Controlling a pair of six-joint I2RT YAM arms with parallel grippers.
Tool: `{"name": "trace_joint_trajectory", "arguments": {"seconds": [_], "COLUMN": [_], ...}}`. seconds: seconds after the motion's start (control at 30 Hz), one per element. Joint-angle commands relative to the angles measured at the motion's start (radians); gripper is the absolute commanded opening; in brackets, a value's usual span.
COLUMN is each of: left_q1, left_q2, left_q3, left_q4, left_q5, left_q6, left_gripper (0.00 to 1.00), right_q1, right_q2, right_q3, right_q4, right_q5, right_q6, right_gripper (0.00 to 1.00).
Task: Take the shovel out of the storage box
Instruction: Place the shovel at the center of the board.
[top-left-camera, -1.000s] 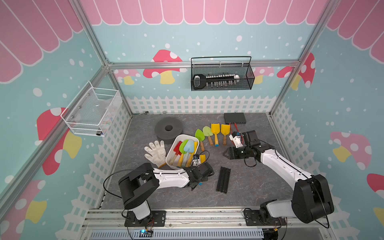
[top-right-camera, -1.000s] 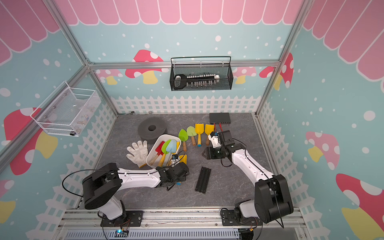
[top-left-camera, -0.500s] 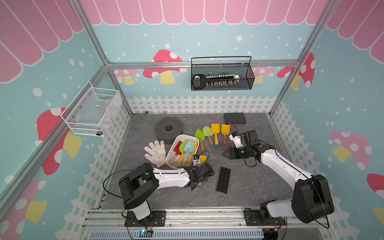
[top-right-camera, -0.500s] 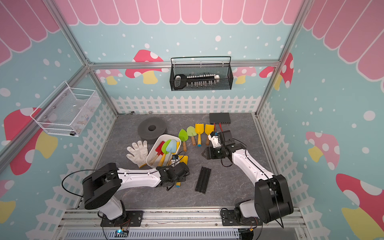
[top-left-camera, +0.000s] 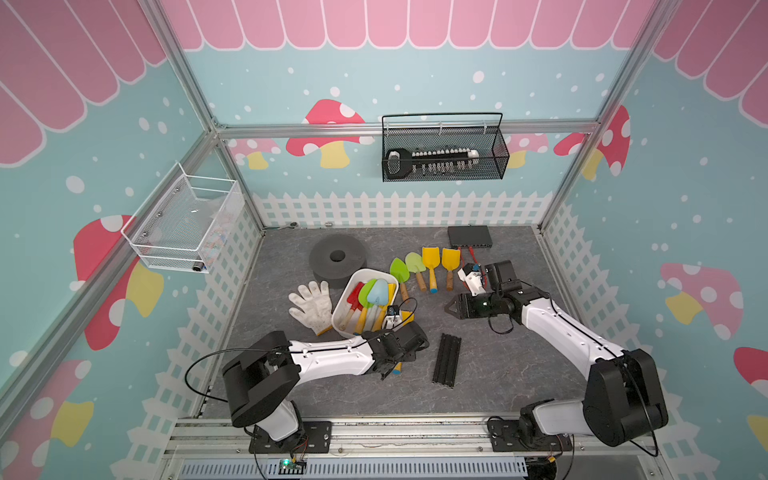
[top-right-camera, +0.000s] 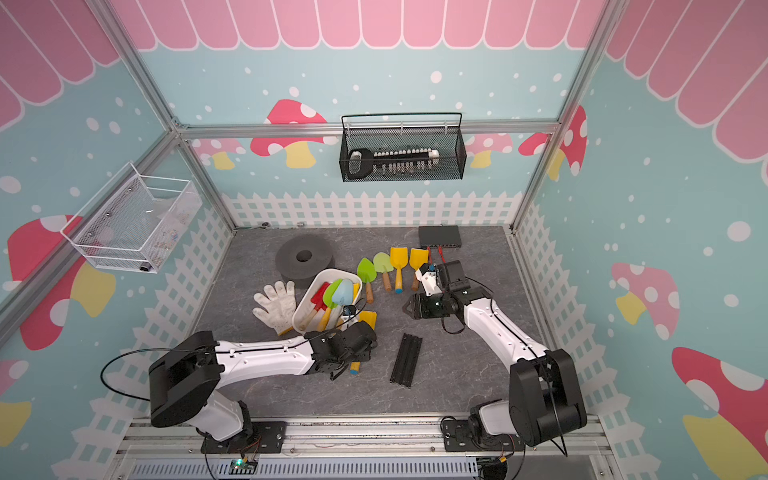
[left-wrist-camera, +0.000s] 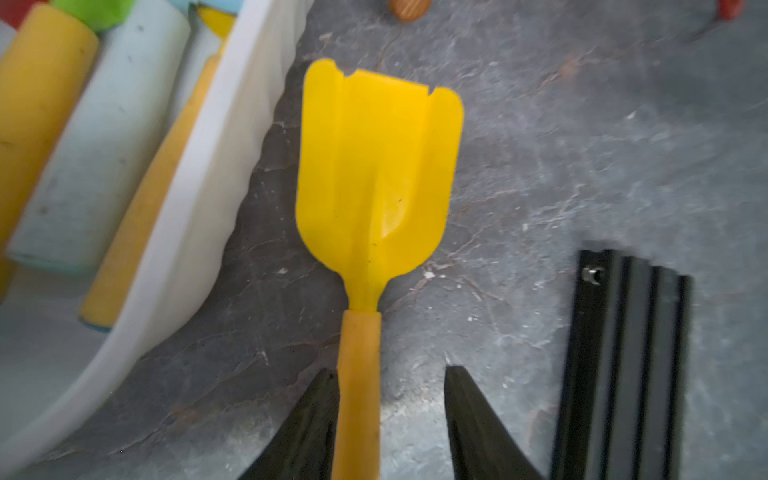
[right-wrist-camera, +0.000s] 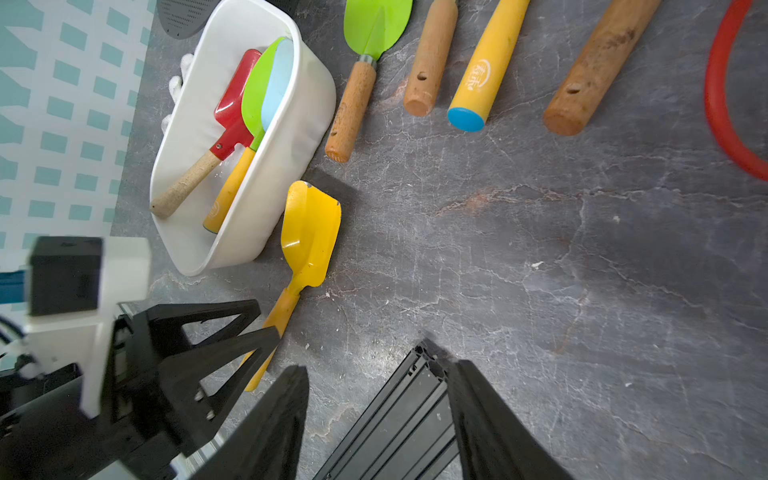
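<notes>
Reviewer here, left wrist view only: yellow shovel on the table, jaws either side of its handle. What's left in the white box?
Observer: The storage box holds at least a red shovel, a green shovel and a light blue shovel.
Operator: Is the right arm busy?
Observer: No, the right gripper hovers open and empty, apart from the box.
Operator: Any others already out?
Observer: A row of four shovels lies beyond the box, two green, two yellow.

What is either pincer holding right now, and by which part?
Nothing: left pincer stands open astride the handle of the yellow shovel; right pincer open, empty.
</notes>
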Motion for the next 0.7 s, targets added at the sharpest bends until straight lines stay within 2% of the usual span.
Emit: {"name": "trace_joint_trajectory", "arguments": {"seconds": [0.0,0.17,0.23,0.37,0.67], "left_q1": [-0.016,-0.027,-0.026,0.003,0.277], "left_q2": [-0.07,-0.185,-0.219,-0.263,-0.366], "left_q3": [0.033,0.048,0.068,0.092,0.046], "left_q4": [-0.066,-0.119,-0.145,-0.198,-0.225], "left_q5": [-0.033,-0.055,-0.057,-0.063,0.106], "left_q6": [0.032,0.074,0.127,0.208,0.402], "left_gripper": [0.46,0.46,0.55,0.61,0.6], "right_q1": [-0.004,-0.004,-0.004,-0.004,-0.004], "right_q2": [-0.003,0.0,-0.002,-0.008,-0.001], "right_q3": [-0.016,-0.018,-0.019,-0.024,-0.025], "right_q4": [0.007,0.013,0.018,0.028,0.036], "right_q5": [-0.02,-0.022,-0.029,-0.042,-0.053], "right_q6": [-0.002,-0.005,-0.008,-0.011,-0.013], "right_gripper": [0.6,0.6,0.6,0.59,0.59]}}
